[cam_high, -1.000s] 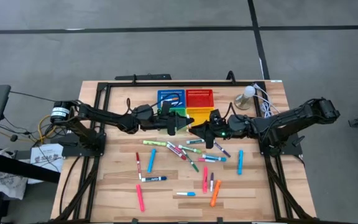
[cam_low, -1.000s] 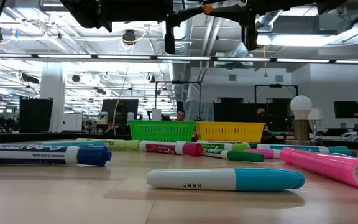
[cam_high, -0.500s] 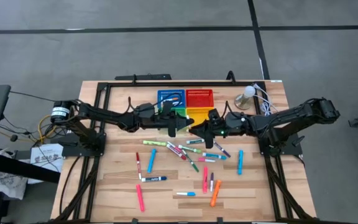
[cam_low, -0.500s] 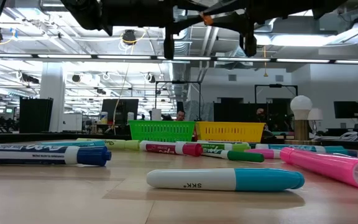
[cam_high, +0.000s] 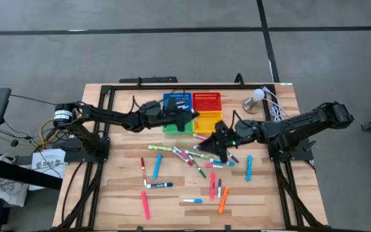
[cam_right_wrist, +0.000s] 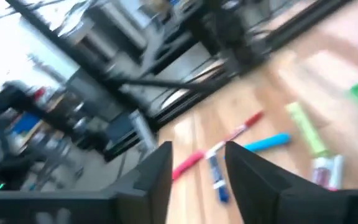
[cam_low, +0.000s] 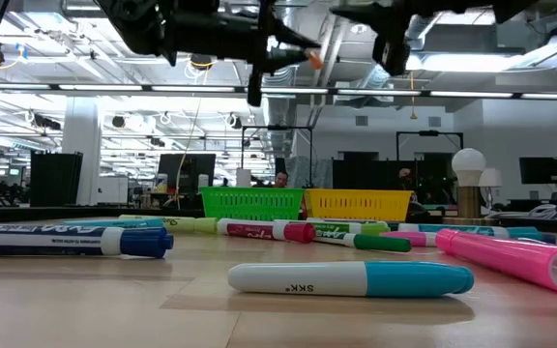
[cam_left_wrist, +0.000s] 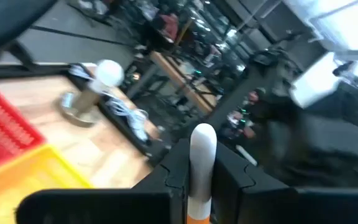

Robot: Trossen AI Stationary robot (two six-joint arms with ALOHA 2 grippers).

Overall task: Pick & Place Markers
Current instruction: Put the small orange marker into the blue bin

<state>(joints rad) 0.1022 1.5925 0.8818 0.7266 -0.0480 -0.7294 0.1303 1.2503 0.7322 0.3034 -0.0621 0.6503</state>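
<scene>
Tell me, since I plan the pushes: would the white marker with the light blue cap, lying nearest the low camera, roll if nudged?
Likely yes. The white marker with the light blue cap looks round-barrelled and lies flat on the bare wooden table, so a sideways nudge would probably roll it. It looks stiff and light, so an endwise push should slide it.

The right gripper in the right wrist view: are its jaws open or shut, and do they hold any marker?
Open and empty. The right gripper shows a clear gap between its jaws, through which bare table and loose markers show.
</scene>
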